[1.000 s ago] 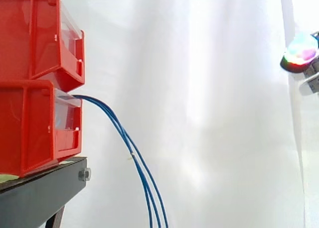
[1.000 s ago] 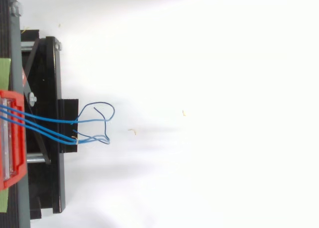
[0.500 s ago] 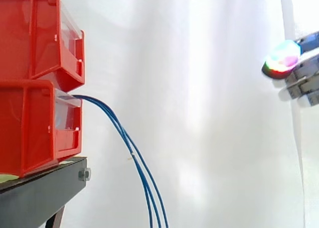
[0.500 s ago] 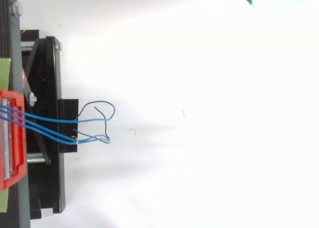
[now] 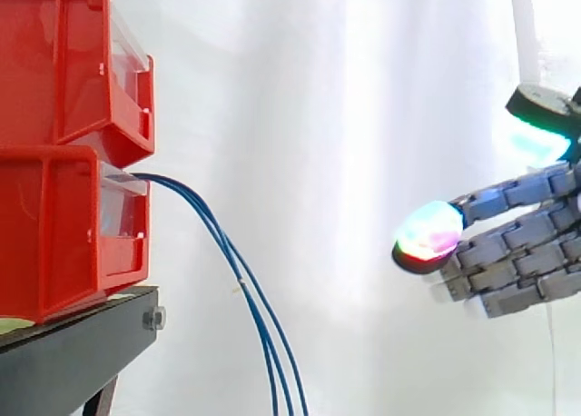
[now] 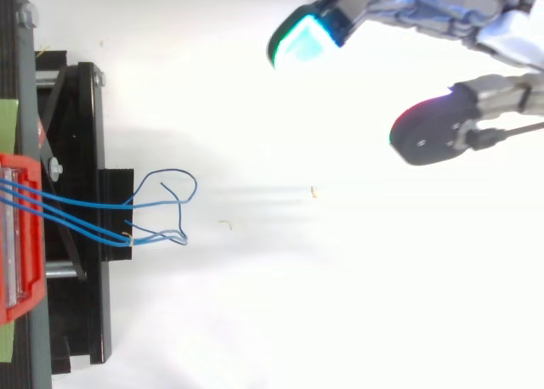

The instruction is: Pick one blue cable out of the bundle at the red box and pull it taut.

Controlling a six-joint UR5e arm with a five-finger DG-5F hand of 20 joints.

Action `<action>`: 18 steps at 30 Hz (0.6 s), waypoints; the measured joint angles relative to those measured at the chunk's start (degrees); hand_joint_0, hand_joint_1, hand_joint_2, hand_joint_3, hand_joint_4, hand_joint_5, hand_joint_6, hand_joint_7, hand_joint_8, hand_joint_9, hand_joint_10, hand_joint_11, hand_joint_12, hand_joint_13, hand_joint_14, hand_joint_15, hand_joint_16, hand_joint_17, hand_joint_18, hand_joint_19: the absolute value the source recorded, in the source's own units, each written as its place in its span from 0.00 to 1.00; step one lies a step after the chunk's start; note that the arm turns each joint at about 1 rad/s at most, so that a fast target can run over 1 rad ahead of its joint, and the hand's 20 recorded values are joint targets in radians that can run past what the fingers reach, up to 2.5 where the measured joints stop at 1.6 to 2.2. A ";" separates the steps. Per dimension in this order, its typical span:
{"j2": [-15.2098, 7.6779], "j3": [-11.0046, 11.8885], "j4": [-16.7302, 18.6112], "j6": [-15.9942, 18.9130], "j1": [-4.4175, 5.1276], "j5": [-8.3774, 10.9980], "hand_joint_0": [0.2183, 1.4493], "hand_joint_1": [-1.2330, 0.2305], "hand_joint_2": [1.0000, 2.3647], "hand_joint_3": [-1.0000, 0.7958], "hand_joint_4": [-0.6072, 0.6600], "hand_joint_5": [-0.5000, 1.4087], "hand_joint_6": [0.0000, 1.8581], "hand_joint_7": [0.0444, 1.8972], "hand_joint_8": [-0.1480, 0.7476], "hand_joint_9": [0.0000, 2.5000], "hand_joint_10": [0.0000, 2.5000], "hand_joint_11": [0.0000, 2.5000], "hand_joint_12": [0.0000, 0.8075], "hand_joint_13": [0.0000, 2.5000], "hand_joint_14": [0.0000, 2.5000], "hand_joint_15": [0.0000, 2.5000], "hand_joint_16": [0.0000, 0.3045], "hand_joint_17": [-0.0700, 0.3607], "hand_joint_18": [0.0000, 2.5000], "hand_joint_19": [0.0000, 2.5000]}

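Observation:
Several thin blue cables [image 5: 238, 272] come out of the lower of two stacked red boxes [image 5: 68, 230] on the left and droop down to the right. From above, the blue cables [image 6: 93, 212] leave the red box [image 6: 21, 236] and end in loose loops over the stand. My hand [image 5: 517, 252] reaches in from the right with fingers stretched out towards the cables, well apart from them. It is open and holds nothing. In the top view the hand [image 6: 425, 11] sits at the upper right, thumb [image 6: 442, 130] spread away from the fingers.
The red boxes stand on a black stand [image 5: 77, 352] whose frame [image 6: 81, 219] runs down the left side of the top view. A white curtain hangs behind, and white ground lies between hand and cables.
My hand has come in from the right edge, moving left and downward towards the cables. The cables and boxes have not moved.

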 measured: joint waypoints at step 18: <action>-14.52 10.88 5.19 1.70 0.84 -2.57 0.22 0.42 0.00 0.28 0.73 0.16 0.27 0.36 0.44 0.10 0.00 0.00 0.44 0.02 0.00 0.03 0.22 0.51 0.00 0.00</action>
